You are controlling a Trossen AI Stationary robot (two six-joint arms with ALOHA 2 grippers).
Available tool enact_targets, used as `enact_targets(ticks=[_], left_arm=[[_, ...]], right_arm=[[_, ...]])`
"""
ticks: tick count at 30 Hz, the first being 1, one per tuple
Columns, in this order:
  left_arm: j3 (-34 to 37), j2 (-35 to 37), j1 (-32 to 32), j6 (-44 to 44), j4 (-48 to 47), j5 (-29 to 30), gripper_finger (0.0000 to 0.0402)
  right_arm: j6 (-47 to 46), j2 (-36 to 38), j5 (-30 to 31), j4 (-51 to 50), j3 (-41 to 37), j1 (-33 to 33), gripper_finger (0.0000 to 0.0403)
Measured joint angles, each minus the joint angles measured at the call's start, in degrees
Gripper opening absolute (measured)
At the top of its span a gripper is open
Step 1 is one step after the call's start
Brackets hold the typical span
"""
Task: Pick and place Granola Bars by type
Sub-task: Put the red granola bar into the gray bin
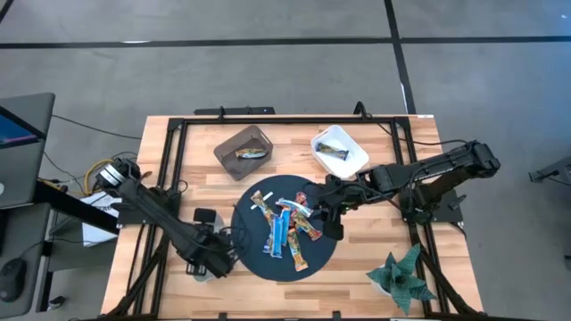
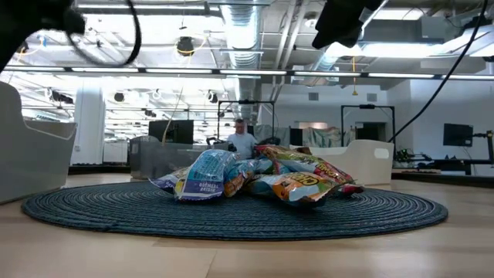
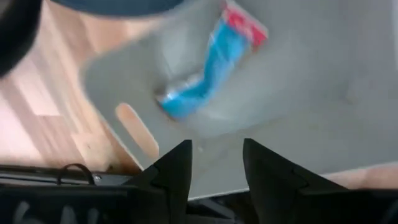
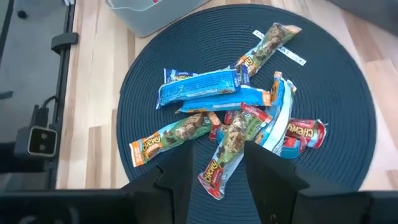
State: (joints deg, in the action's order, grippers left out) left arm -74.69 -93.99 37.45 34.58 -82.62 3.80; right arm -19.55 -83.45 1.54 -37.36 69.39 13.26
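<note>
Granola Bars (image 1: 287,227) in shiny blue, orange-brown and red wrappers lie heaped on my round dark woven mat (image 1: 254,254). One blue-wrapped bar (image 3: 205,81) lies loose in the pale grey plastic bin (image 3: 323,93) below my left gripper (image 3: 214,165), whose fingers are parted and empty. I'd lift that arm straight up, clear of the bin. My right gripper (image 4: 214,174) hovers over the heap, fingers apart, empty; I'd aim for a single top bar.
</note>
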Motion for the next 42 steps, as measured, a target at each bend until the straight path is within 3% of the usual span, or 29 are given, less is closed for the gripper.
enact_targets(ticks=[11,18,30,42], left_arm=[[-4.0,16.8,1.4,26.1,1.5,30.0,0.0139],[-3.9,21.8,4.2,32.1,1.6,42.6,0.0139],[-3.9,21.6,4.6,31.5,1.1,48.7,0.0139],[-3.9,21.6,4.6,31.0,1.1,49.1,0.0139]], right_arm=[[-8.7,-9.7,-0.1,1.9,0.0,0.1,0.0138],[-12.4,-14.4,0.0,1.9,0.0,0.1,0.0168],[-18.0,-19.1,0.1,3.3,0.0,0.1,0.0237],[-19.7,-20.0,1.2,4.5,0.0,-1.9,0.0244]])
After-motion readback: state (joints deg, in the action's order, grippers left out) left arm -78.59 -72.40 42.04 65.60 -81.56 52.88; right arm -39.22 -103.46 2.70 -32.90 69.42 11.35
